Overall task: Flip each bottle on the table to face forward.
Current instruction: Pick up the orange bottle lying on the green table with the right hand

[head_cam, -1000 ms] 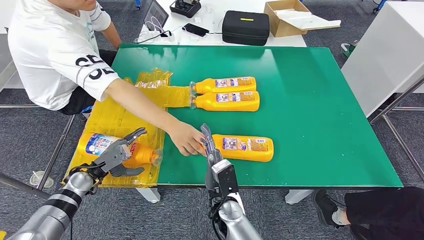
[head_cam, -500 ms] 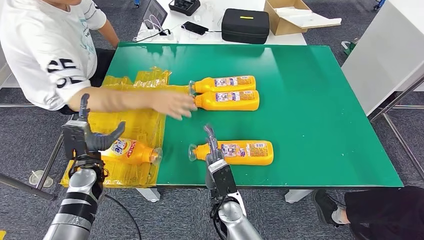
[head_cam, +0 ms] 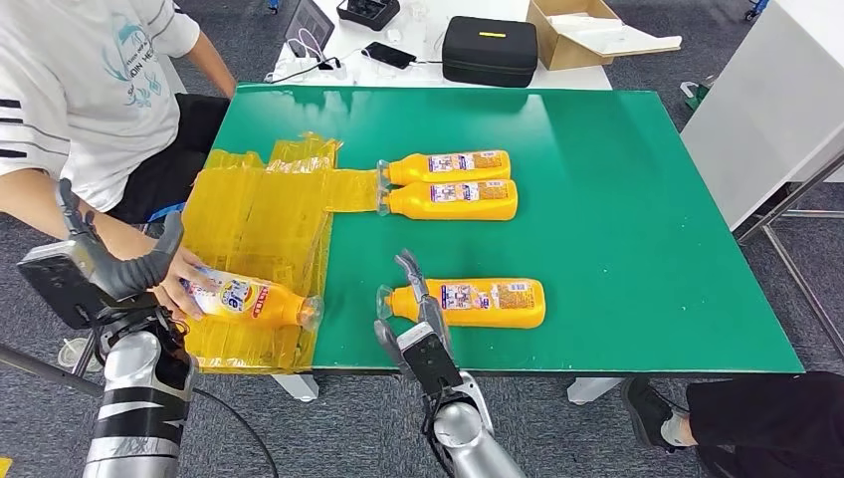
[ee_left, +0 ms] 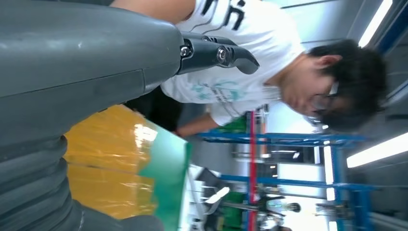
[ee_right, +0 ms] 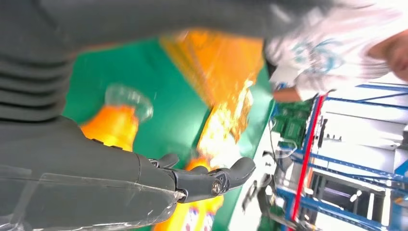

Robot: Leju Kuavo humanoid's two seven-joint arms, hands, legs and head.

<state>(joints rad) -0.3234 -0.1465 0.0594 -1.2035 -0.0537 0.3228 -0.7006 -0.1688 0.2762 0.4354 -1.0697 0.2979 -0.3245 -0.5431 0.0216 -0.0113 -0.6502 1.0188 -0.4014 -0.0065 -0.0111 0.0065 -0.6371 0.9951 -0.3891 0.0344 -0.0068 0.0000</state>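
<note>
Bottles lie on their sides across the green table [head_cam: 617, 229], every one with its long axis running left to right and all but one with its clear cap toward the robot's left. Two of them sit side by side and touching near the middle: the far bottle [head_cam: 448, 165] and the second bottle [head_cam: 453, 199], both showing printed labels upward, their caps at the edge of the yellow plastic sheeting [head_cam: 264, 214]. Nearer the robot, the front bottle [head_cam: 468, 302] rests alone on the bare green surface, label up. The right robot hand [head_cam: 416, 304] hovers over its neck end with fingers apart and stretched forward, holding nothing; whether the fingertips touch the bottle I cannot tell. A fourth bottle [head_cam: 249, 297] lies on the sheeting at the table's near left corner, cap pointing right, its white and blue label showing. A person's hand [head_cam: 182, 277] grips its base end. The left robot hand [head_cam: 114, 267] is raised just off the table's left edge, beside that hand, fingers spread and empty. The person in a white shirt [head_cam: 85, 90] sits at the left side.
</note>
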